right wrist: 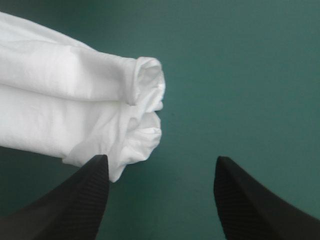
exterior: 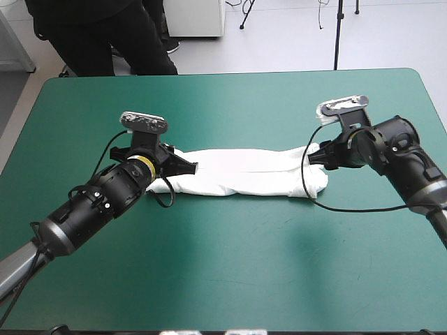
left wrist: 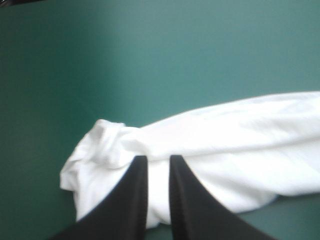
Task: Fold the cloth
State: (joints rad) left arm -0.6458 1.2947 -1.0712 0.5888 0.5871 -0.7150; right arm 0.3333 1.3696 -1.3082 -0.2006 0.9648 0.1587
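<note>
The white short-sleeved fabric T-shirt (exterior: 244, 174) lies across the middle of the table's teal-green cover (exterior: 223, 272) as a long, narrow band with its layers laid lengthwise over one another. The lengthwise folds look done. What is left, as I judge it, is to bring one end over toward the other to make a compact bundle. The left gripper of two broad black fins (exterior: 187, 167) sits at the band's left end, all but closed above the fabric with nothing between its fingers. The right gripper of the same black fins (exterior: 316, 155) is at the opposite end, spread wide and holding nothing. The high view alone shows the whole band and both arms. The left wrist view alone shows the empty gap between the left fingers and the bunched, crumpled end. The right wrist view alone shows two rolled layers side by side, just beside one finger (right wrist: 85, 200).
</note>
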